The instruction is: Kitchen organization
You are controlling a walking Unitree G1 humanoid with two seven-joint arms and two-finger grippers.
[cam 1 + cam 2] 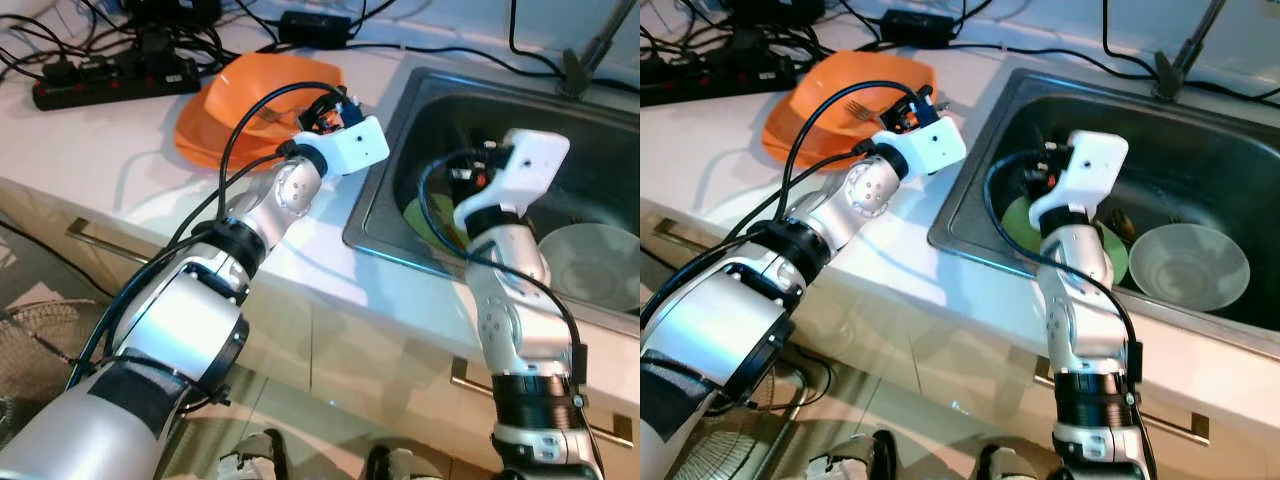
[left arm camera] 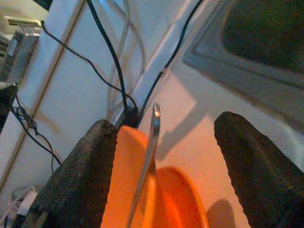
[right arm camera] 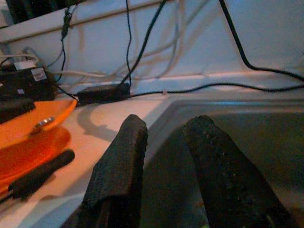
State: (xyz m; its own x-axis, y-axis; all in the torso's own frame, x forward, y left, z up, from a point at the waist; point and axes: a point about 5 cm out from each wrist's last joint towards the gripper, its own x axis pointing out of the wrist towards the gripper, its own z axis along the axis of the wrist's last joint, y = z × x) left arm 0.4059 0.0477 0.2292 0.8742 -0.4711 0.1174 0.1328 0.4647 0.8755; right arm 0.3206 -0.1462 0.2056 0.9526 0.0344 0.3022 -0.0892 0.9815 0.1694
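The left gripper [image 2: 156,166] is held over the orange bowl [image 1: 215,115] on the bench [image 1: 90,150], jaws apart around a fork [image 2: 151,142]. The right gripper [image 3: 166,156] is held over the sink [image 1: 1200,160], jaws slightly apart and empty.

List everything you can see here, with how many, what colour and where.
Bowls: two, orange, stacked on the counter left of the sink.
Fork: one, silver, in the top orange bowl.
Sink: one, steel, set in the white counter.
Plate: one, green, in the sink.
Bowl: one, pale, in the sink beside the plate.
Power strip: one, black, back of the counter.
Left hand: open, at the orange bowls.
Right hand: over the sink.
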